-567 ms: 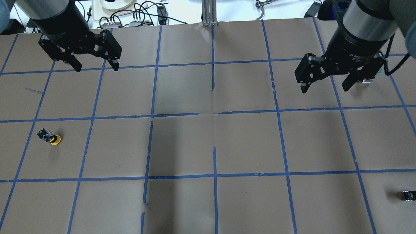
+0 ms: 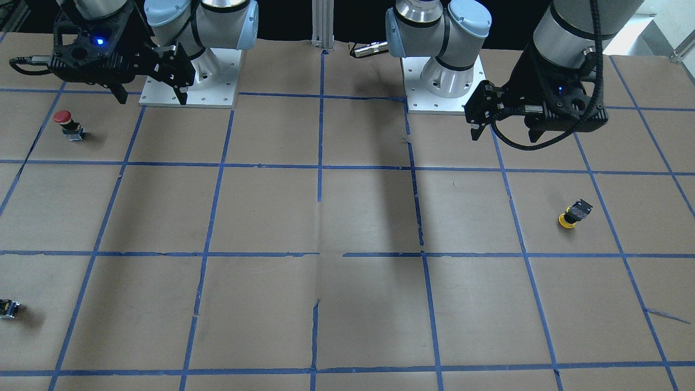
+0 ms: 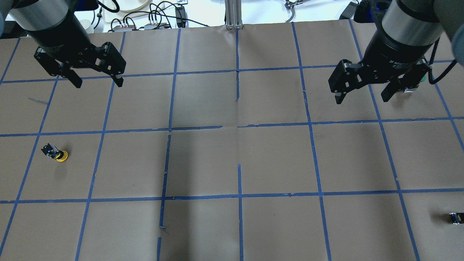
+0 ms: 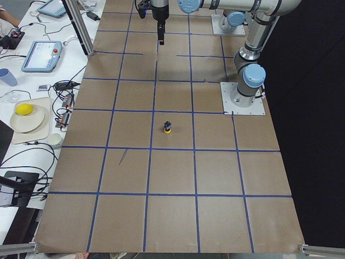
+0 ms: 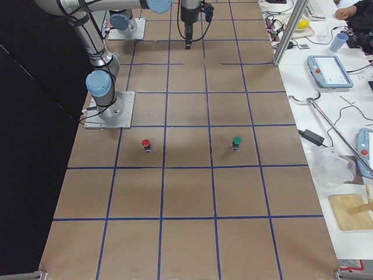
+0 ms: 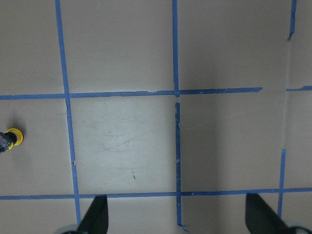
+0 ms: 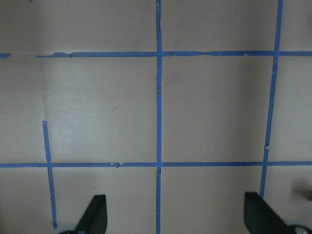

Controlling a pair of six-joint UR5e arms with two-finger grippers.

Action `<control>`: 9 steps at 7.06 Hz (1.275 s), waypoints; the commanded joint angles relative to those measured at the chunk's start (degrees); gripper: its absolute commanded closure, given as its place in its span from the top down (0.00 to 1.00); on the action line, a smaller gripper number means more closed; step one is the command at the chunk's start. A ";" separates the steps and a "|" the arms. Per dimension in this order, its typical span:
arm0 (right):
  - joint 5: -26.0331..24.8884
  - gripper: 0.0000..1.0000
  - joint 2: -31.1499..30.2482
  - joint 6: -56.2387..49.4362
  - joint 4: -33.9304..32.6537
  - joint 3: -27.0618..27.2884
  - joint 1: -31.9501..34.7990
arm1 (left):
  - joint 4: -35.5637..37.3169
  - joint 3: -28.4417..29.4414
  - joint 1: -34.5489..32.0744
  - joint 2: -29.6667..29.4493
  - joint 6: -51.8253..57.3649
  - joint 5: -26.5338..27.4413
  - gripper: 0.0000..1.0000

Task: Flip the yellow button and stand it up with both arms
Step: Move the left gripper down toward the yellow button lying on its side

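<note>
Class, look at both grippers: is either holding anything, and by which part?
Nothing is held. The left gripper and right gripper are both open above the table; the yellow button sits untouched.

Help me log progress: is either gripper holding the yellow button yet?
No. The yellow button sits alone on the table, with the left gripper and right gripper both open and far from it.

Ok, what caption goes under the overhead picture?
Yellow button on the blue-taped table; left tool and right tool hover open, away from it.
</note>
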 commanded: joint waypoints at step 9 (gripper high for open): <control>0.65 1.00 0.06 1.23 0.97 0.35 -4.55 | 38.27 -29.44 30.49 -5.13 66.15 2.74 0.95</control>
